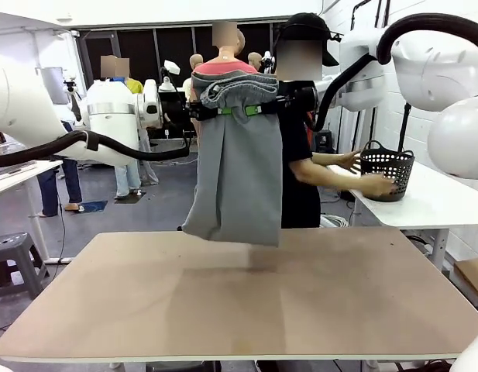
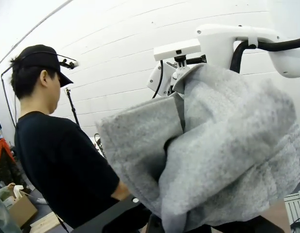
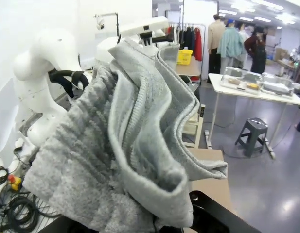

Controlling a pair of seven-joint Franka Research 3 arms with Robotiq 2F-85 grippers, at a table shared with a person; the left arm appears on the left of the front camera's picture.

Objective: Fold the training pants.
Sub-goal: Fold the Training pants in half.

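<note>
While the training pants [image 1: 240,163] hang, a person [image 1: 302,178] touches the basket [image 1: 386,170].

Front view faces across the table [image 1: 239,302] toward the person [image 1: 300,155]; both wrist views, facing each other, closely share the training pants [image 2: 213,160].

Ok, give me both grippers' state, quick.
Left gripper: closed on the training pants, held up above the table.
Right gripper: closed on the same pants at the waistband.
</note>
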